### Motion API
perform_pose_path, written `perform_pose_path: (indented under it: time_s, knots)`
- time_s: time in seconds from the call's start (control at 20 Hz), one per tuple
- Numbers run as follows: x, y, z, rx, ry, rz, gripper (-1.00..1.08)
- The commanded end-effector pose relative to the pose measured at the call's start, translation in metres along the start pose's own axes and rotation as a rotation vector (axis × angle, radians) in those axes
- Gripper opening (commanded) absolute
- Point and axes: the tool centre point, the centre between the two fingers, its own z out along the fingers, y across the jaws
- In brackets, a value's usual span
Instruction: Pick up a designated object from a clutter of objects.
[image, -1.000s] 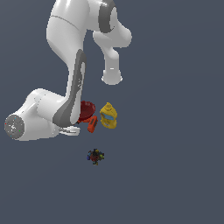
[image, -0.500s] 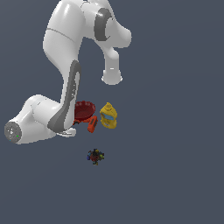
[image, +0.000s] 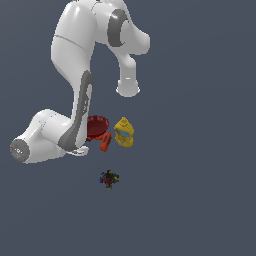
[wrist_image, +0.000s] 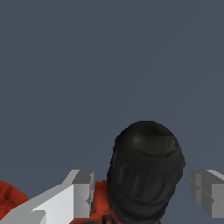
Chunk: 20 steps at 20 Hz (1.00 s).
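Note:
The designated object, an orange-red drill (image: 105, 141), lies between the dark-red bowl (image: 97, 126) and the yellow bottle (image: 124, 132) in the exterior view. In the wrist view its black ribbed tip (wrist_image: 146, 170) fills the space between my fingers, with orange-red body (wrist_image: 98, 205) behind it. My gripper (wrist_image: 143, 191) is open and straddles the tip: one grey finger (wrist_image: 83, 192) sits close beside it, the other (wrist_image: 205, 192) stands apart with a gap. In the exterior view the arm's forearm hides the hand. The clutter's small dark multicoloured toy (image: 109, 178) lies apart from the rest.
The white arm's large links (image: 75, 85) arch over the clutter, and its lower forearm (image: 45, 137) lies at the exterior view's left of the bowl. Everything rests on a plain blue-grey floor (image: 200, 190).
The arm has shifted slightly, its upper links swinging a little toward the exterior view's left. The bowl, bottle, drill and toy have not moved.

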Motion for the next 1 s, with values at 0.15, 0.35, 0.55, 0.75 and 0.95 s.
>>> perform_pose_path:
  time_s: [0.15,0.35,0.55,0.75,0.95]
  knots:
    - [-0.0006,0.0001,0.0116,0.0,-0.001,0.0,0.68]
    - [-0.0003,0.0002,0.0122,0.0,-0.001,0.0,-1.0]
    - [-0.0003,0.0002,0.0122,0.0,-0.001,0.0,-1.0]
    - [-0.0004,0.0004,0.0114,0.0,0.0,0.0,-1.0]
    - [-0.0034,0.0002,0.0077,0.0,0.0,0.0,-1.0]
